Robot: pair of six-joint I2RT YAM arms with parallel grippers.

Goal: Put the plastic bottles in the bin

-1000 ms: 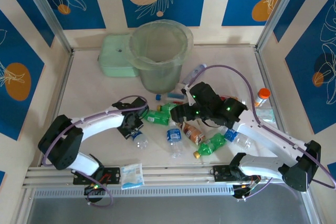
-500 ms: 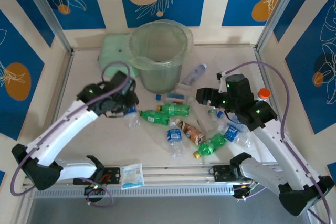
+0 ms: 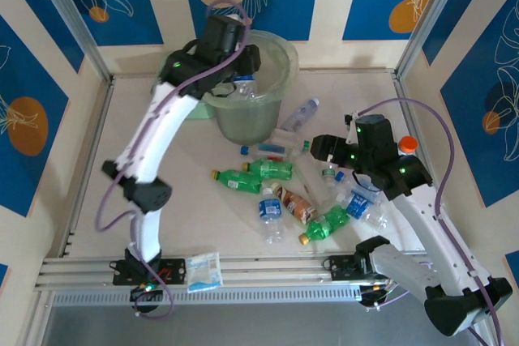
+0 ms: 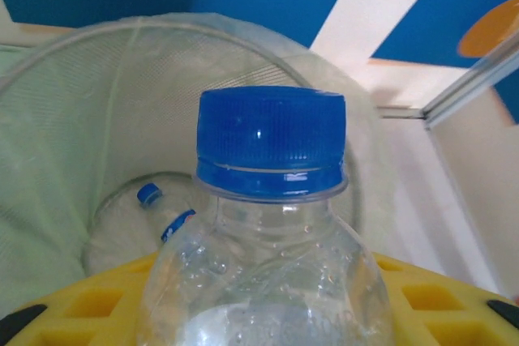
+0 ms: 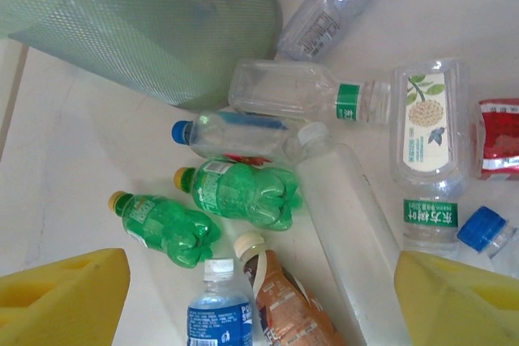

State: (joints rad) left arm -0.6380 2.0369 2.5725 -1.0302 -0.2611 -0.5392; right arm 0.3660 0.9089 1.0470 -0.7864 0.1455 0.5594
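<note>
Two pincers work over a cluttered bench (image 3: 182, 224). The left pincer (image 3: 241, 77) is clenched on a clear bottle (image 4: 272, 281) with a blue cap (image 4: 272, 139). Its yellow pads (image 4: 430, 297) flank the bottle's shoulders, and the bottle hangs over the open mouth of the bin (image 3: 251, 123). In the left wrist view the bin's rim arcs behind the held bottle, and a second clear bottle (image 4: 146, 228) lies on the bin's bottom. The bin stands at the far edge of the bench, left of centre, with a mint-green box (image 3: 174, 91) just beside it on the left.

The right pincer (image 3: 324, 151) is released, jaws wide, and hangs above the heap at the right-centre of the bench. In the right wrist view a brown-labelled bottle (image 5: 284, 305) and a blue-labelled bottle (image 5: 219, 309) lie between its foam blocks (image 5: 61, 297). Beyond them are two green bottles (image 5: 166, 224) with yellow caps, and further clear bottles reach the foot of the bin. A third green bottle (image 3: 324, 223) lies toward the near edge. A white bottle (image 3: 404, 150) with an orange cap sits near the right edge. Bare surface runs along the left edge and into the far right corner. A small packet (image 3: 203, 271) rests at the near edge.
</note>
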